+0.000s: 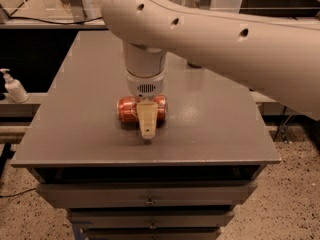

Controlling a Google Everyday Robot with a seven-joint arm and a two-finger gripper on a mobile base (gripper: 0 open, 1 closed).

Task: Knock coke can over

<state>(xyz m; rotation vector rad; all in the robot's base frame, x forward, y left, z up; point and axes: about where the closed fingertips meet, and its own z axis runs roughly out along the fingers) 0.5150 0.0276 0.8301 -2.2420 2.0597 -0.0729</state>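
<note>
The coke can (129, 109) is red with white script and lies on its side near the middle of the grey table top (215, 129), its length running left to right. My gripper (146, 124) hangs straight down from the big white arm (210, 31) right over the can. It covers the can's middle and reaches down in front of it to the table surface.
A dark can (194, 64) peeks out behind the arm at the table's back right, mostly hidden. A white pump bottle (14, 87) stands on a ledge to the left. Drawers (150, 201) sit below the table's front edge.
</note>
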